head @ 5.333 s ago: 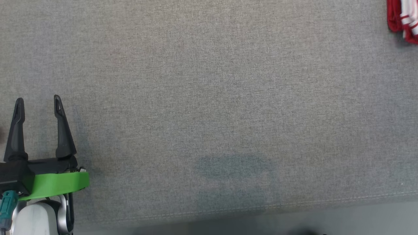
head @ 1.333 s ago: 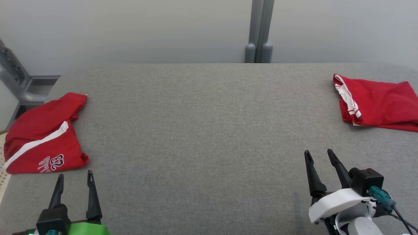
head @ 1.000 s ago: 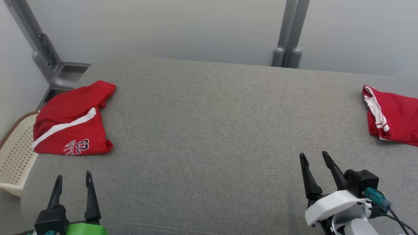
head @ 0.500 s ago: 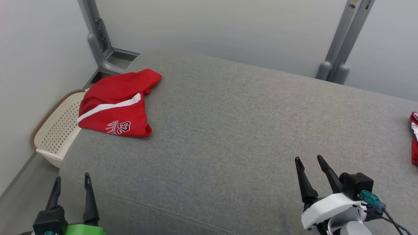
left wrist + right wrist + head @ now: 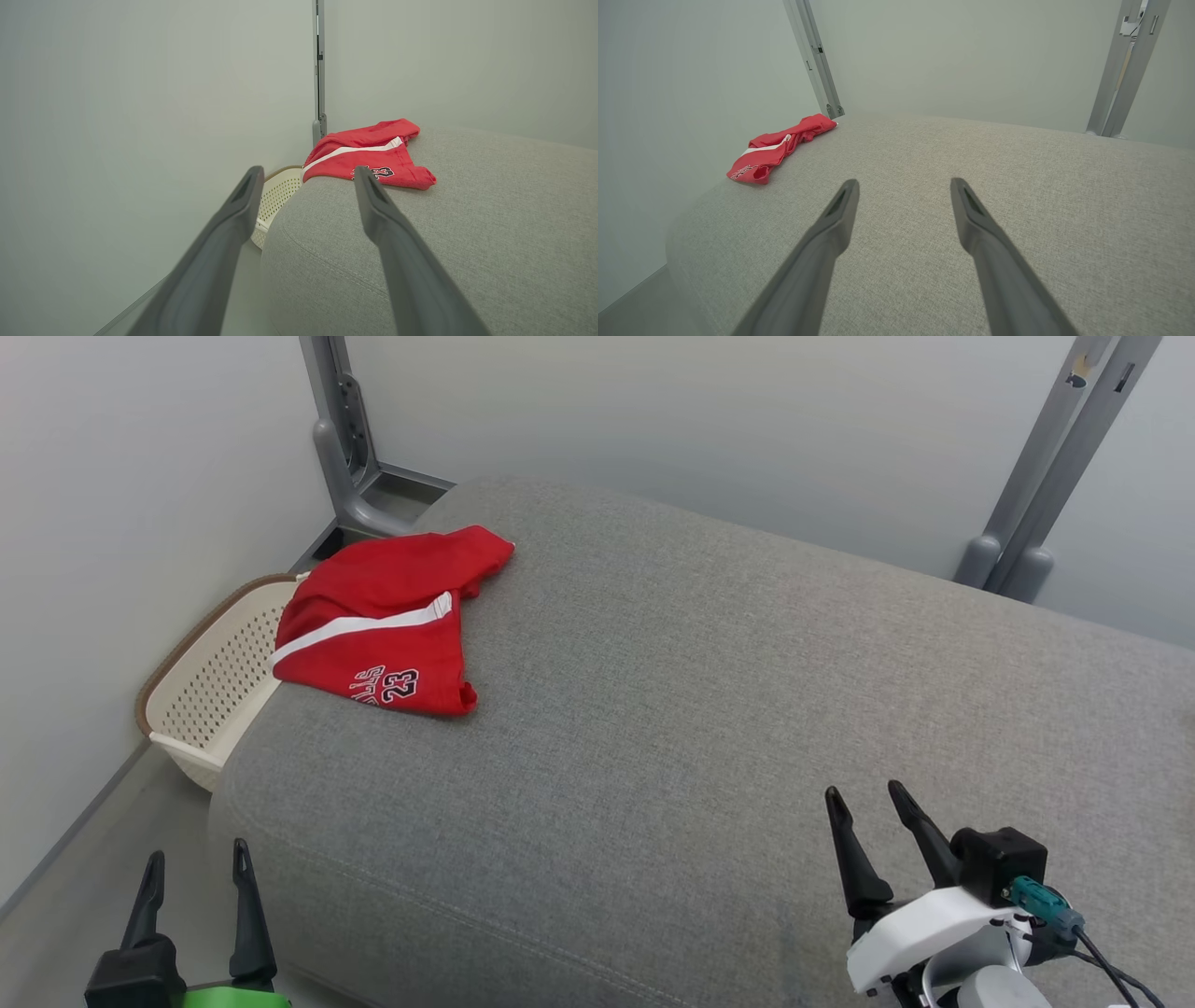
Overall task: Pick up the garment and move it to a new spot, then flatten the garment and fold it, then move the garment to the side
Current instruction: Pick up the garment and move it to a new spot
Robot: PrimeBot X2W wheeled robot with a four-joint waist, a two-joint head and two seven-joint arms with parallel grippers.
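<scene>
The head camera looked down from above across the grey cushion (image 5: 709,709), red garment (image 5: 392,625) at upper left. Both wrist cameras looked low along that cushion, sharing the distant garment.

You have the garment (image 5: 392,625) lying on the padded surface (image 5: 700,709) at its far left corner, reaching the surface's left edge. Just left of that edge, down on the floor (image 5: 84,859), sits the basket (image 5: 210,700), against the surface's side and partly under the garment's edge. Behind the garment a post (image 5: 341,439) rises at the far left; a second post (image 5: 1046,476) stands behind the surface, far right. Your left gripper (image 5: 198,849) hangs near left, off the surface's corner, over the floor. Your right gripper (image 5: 862,788) is near right, over the surface, well apart from the garment.
</scene>
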